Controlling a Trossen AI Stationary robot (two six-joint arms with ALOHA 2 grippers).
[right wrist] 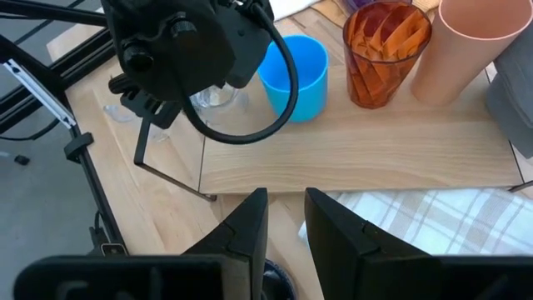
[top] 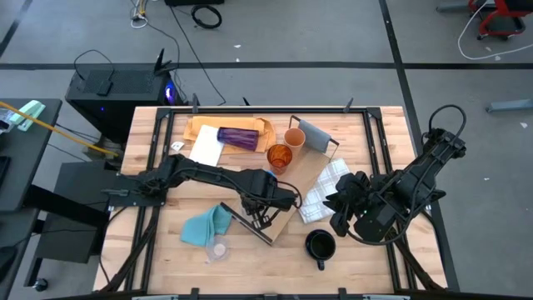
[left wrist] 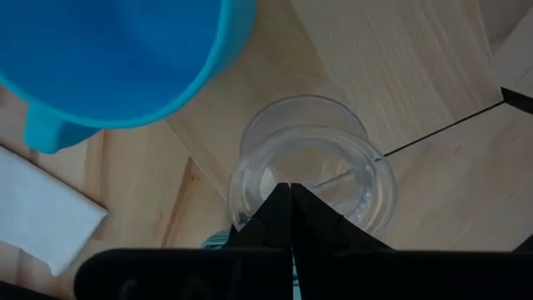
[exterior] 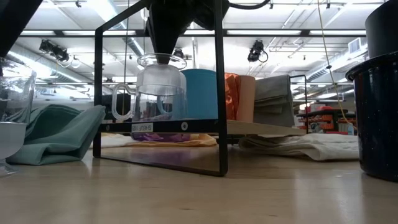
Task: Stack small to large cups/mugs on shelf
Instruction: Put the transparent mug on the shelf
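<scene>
Left tool (left wrist: pixel 291 196) hangs closed, pointing down over clear cup (left wrist: pixel 312 162).

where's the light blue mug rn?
On the shelf, between the clear cup under the left gripper and the amber cup; light blue mug.

Long flat light-wood shelf board (right wrist: pixel 358 154) with thin black end frames lies diagonally mid-table. On it, in a row: clear glass cup (left wrist: pixel 312 171) upright at the near end, light blue mug (right wrist: pixel 298 77) upright just beside it, amber translucent cup (right wrist: pixel 386 52) next, tan cup (right wrist: pixel 466 46) at the far end. Purple tumbler (top: pixel 238 137) lies on its side, off the shelf, far left. Dark mug (top: pixel 320 246) stands upright, near right. Second clear cup (top: pixel 218 248) sits near left, apart from the shelf.
</scene>
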